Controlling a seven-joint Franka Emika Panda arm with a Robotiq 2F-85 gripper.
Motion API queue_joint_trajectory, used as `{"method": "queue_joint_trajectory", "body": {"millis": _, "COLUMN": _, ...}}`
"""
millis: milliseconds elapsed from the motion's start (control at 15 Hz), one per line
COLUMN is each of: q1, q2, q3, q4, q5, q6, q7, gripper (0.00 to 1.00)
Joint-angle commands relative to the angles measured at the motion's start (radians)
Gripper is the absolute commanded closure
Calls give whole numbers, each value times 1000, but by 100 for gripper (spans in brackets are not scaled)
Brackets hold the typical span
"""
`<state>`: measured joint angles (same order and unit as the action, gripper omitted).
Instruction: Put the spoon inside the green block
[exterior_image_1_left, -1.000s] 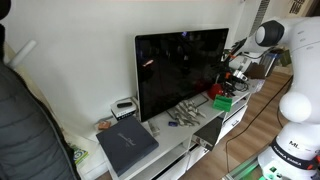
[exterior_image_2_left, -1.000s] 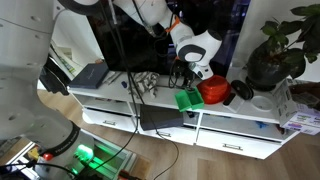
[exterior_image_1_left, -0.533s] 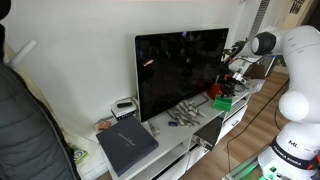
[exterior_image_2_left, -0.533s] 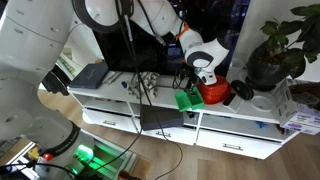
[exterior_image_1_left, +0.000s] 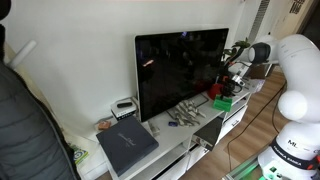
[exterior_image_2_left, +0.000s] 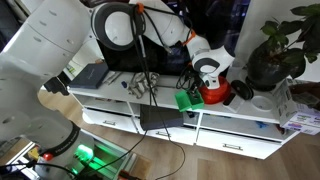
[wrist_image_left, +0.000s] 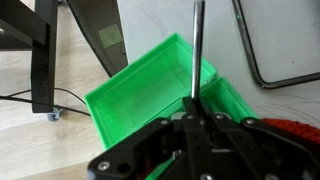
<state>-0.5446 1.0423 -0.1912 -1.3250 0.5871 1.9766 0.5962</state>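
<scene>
Steel spoon (wrist_image_left: 196, 45) clamped between closed fingers (wrist_image_left: 180, 125) over green block (wrist_image_left: 140, 95), its bowl hidden.

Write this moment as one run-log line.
gripper: shut on spoon | spoon: over open green block | release: not yet done

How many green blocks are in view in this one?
1. The green block sits on the white bench, beside a red object, below the tool holding the spoon. The arm may hide others.
</scene>
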Motion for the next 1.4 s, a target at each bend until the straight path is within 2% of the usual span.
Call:
{"method": "queue_joint_trajectory", "body": {"millis": 0, "q1": -34, "q2": 76, "q3": 3, "q4": 133, "q5": 19, "q6": -87, "q7": 73, "gripper": 98}}
{"method": "queue_joint_trajectory", "body": {"millis": 933, "q1": -83, "q2": 226, "q3": 24, "q4": 341, "q5": -8, "q6": -146, "q7": 227, "gripper": 98}}
{"method": "queue_joint_trajectory", "body": {"millis": 1000, "q1": -84, "q2": 233, "q3": 26, "q4": 349, "q5": -11, "q6": -148, "q7": 234, "gripper": 68}}
{"method": "queue_joint_trajectory", "body": {"millis": 1133, "q1": -86, "q2": 242, "q3": 32, "q4": 365, "q5": -12, "q6": -151, "q7": 244, "gripper": 61}}
{"method": "queue_joint_trajectory", "body": {"millis": 1333, "q1": -86, "q2": 241, "q3": 44, "q4": 377, "q5": -8, "q6": -158, "q7": 256, "gripper": 39}}
